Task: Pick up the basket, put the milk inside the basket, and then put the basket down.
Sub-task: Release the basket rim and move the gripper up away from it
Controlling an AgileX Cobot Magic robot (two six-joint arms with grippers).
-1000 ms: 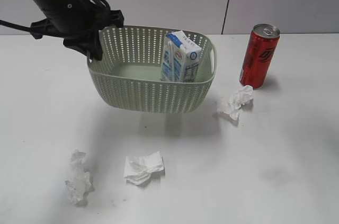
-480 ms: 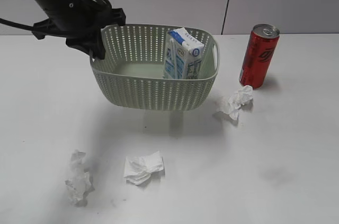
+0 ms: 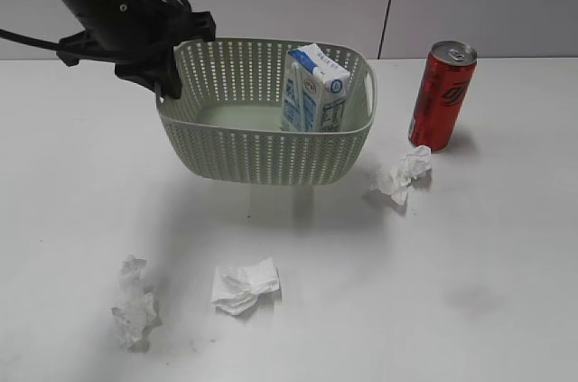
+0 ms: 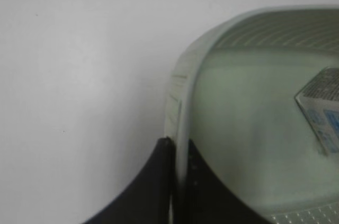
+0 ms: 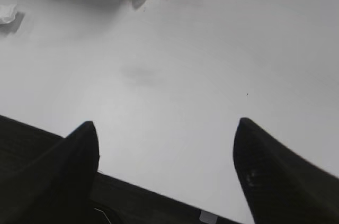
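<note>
The left pincer (image 4: 177,152) is clenched on the rim of the basket (image 3: 262,152), which is held clear of the desk (image 3: 470,246). Inside, away from the pincer, the milk (image 3: 314,89) is stood upright. The right pincer (image 5: 165,131) is spread wide over bare desk.

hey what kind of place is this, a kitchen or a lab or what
Probably a lab test bench, not a kitchen: a bare white table against plain wall panels, with only the basket, a red can and crumpled tissues.
</note>
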